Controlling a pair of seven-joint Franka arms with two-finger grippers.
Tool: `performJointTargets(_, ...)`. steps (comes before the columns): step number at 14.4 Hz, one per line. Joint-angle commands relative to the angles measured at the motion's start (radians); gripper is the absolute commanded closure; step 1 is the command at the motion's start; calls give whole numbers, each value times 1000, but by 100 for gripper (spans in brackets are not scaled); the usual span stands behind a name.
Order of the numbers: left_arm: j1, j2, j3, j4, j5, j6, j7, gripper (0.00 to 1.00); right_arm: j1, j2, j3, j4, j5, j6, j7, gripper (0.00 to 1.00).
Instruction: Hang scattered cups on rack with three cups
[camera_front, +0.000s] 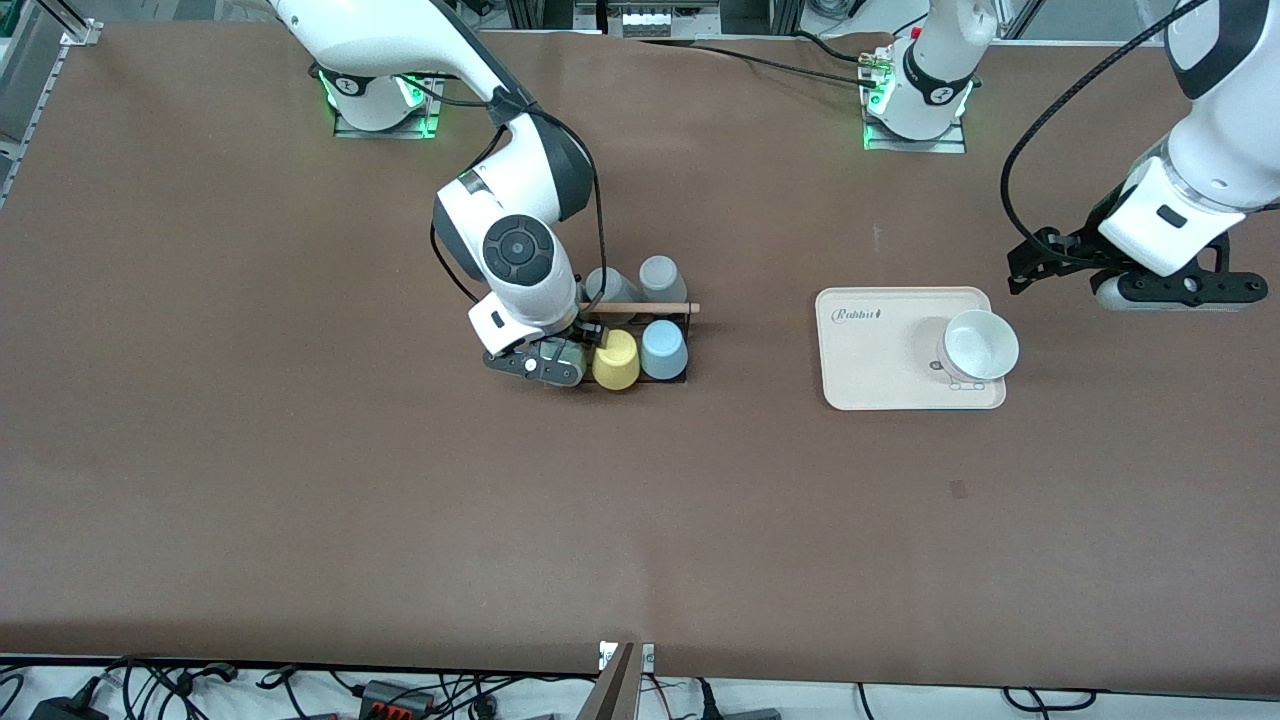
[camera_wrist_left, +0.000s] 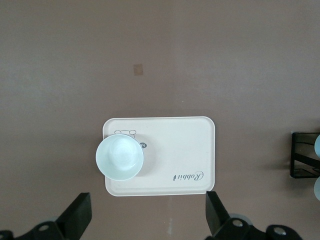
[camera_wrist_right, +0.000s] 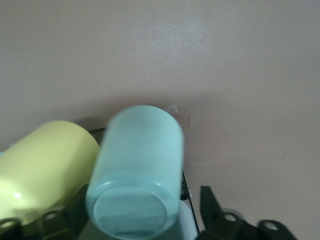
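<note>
Right gripper (camera_front: 562, 358) sat low at the rack (camera_front: 668, 378), at the end toward the right arm's side of the table, with the sage green cup (camera_wrist_right: 136, 172) upside down between its fingers. Its wrist view showed the jaws spread, 1 finger (camera_wrist_right: 212, 207) standing clear of the cup's side, so the cup looked released rather than clamped; the other finger was by the yellow cup. In the front view the green cup was almost wholly covered by the gripper body.

Just beside it the yellow cup (camera_front: 616, 359) sat inverted on the rack, and next along was the light blue cup (camera_front: 663, 348), also inverted. 2 grey cups (camera_front: 659, 273) stood in the rack's row farther from the front camera, 1 of them partly hidden by the right arm's wrist. The wooden rod (camera_front: 640, 308) ran across the top, its end near the arm cut off from sight.

Left gripper (camera_front: 1160, 292) waited in the air, jaws open and empty, near the cream tray (camera_front: 880, 370). A white bowl (camera_front: 980, 345) rested on the tray, at the end toward the left arm's side of the table.
</note>
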Motion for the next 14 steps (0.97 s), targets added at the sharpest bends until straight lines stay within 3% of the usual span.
performJointTargets(1, -16, -14, 17, 0, -14, -5, 8, 0, 9, -6, -4, -3, -20, -6, 23, 0)
performJointTargets(9, 30, -8, 28, 6, -21, -10, 52, 0, -40, -153, -6, 14, -14, -160, -31, 0)
performJointTargets(14, 27, -8, 17, 7, -15, -27, 74, 0, -198, -273, -13, 12, -8, -265, -216, 0)
